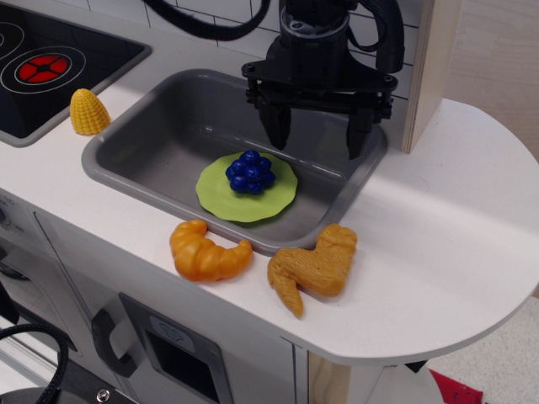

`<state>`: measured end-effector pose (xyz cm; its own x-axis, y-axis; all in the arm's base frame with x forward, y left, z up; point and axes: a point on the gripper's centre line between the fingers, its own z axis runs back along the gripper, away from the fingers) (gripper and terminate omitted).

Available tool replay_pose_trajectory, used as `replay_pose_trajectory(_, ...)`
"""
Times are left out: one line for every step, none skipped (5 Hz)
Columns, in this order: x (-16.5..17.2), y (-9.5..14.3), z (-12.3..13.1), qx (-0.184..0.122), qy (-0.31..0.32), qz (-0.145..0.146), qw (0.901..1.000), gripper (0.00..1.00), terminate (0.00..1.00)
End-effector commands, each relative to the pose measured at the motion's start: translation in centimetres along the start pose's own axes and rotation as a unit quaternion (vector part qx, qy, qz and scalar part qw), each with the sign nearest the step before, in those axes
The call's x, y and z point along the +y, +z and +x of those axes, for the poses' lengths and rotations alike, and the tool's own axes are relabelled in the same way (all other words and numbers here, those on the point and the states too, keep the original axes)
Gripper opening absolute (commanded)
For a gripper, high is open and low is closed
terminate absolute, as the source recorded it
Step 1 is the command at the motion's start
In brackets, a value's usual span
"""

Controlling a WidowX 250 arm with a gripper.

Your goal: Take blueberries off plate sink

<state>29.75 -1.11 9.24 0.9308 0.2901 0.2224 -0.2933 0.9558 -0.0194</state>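
I note the dark blue bumpy plastic blueberries [250, 172] resting on the lime-green round plate [221, 199] in the grey rectangular sink [114, 156]; black gripper [320, 135] at one o'clock, jaws apart.

Plastic toys on a smooth white counter

The blueberries [250, 172] are glossy, bumpy dark-blue plastic; the plate [221, 192] is smooth matt lime plastic. The sink [135, 143] is grey plastic with a soft sheen. The croissant [207, 252] is shiny ridged orange plastic, the chicken piece [317, 267] rougher and duller, the corn [88, 112] knobbly yellow. The gripper [320, 135] is matt black. The countertop [438, 252] looks smooth and white, the upright panel [429, 67] bare pale wood, the stovetop [59, 67] glossy black.
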Motion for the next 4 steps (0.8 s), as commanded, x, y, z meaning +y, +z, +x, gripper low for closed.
replay_pose_trajectory(0.0, 0.0, 0.0, 0.0, 0.0, 0.0, 1.0, 1.0, 0.0)
replay_pose_trajectory(2.4, 0.3, 1.2, -0.019, 0.027, -0.004, 0.9994, 1.0, 0.0)
replay_pose_trajectory(5.1, -0.1, 2.9, -0.036, 0.04, 0.032, 0.998, 1.0, 0.0)
replay_pose_trajectory(7.3, 1.1, 4.4, -0.051, 0.047, 0.038, 0.9969, 1.0, 0.0)
